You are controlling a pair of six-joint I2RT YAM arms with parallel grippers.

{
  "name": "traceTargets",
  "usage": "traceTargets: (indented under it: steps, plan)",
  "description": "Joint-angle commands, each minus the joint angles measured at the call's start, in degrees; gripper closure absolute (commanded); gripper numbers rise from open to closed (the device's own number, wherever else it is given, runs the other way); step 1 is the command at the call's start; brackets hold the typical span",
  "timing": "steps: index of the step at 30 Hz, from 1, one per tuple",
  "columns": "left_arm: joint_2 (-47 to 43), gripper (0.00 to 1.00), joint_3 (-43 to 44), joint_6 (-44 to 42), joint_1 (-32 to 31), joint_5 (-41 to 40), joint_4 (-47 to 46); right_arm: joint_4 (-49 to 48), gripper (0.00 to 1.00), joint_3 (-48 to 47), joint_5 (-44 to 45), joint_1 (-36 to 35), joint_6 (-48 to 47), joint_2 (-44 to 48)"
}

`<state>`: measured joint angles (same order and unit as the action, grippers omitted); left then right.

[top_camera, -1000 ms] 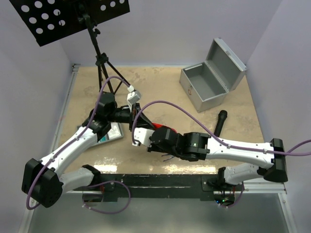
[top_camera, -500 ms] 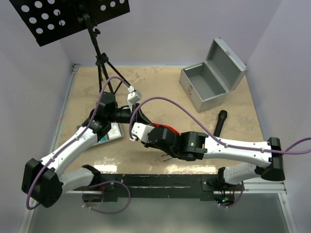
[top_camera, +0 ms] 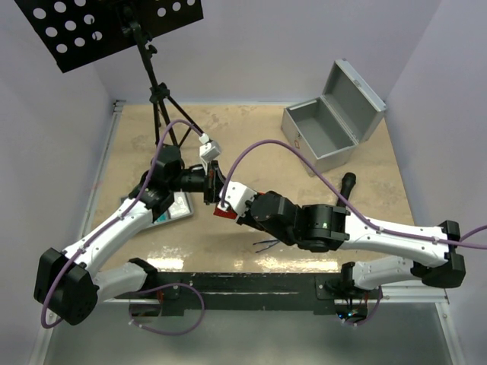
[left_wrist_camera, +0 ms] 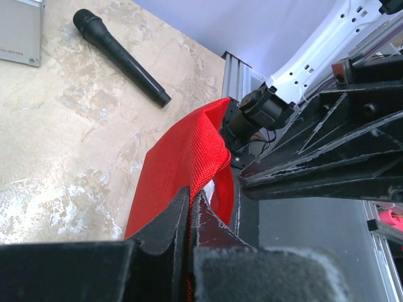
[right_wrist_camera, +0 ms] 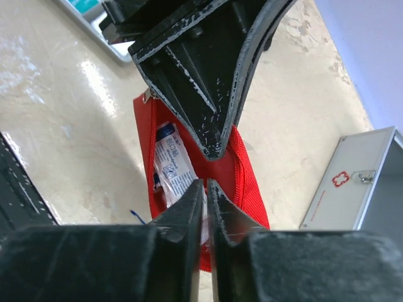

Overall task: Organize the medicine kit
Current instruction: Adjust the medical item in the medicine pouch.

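The red pouch hangs at mid-table with its mouth open, and my left gripper is shut on its fabric edge. In the right wrist view the pouch gapes below the left gripper's dark fingers, and a white printed packet sits inside it. My right gripper is at the pouch's mouth, its jaws nearly together in front of the packet. The silver-grey metal case stands open at the back right. The grey tray lies under the left arm.
A black microphone lies in front of the case, also seen in the left wrist view. A black tripod stand with a perforated plate rises at the back left. Thin blue threads lie under the right arm.
My right arm has risen a little at the pouch's mouth. Its jaws have stayed nearly together. The left gripper has kept its hold on the pouch.
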<state>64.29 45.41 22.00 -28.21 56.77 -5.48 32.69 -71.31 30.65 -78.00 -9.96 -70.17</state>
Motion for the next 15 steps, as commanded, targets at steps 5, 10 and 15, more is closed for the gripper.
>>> traceTargets:
  steps: [5,10,15]
  plan:
    - [-1.1,1.0,0.03,4.19,-0.1,0.79,-6.74,-4.47,0.98,3.19,-2.7,-0.05,3.45,-0.05]
    - [-1.89,1.0,0.65,5.07,-0.18,0.62,-7.36,-5.62,1.0,4.95,-3.23,-0.14,4.33,-1.72]
    - [-3.12,1.0,0.47,5.95,-0.18,0.88,-7.97,-5.0,1.0,6.62,1.42,0.39,6.08,-4.27]
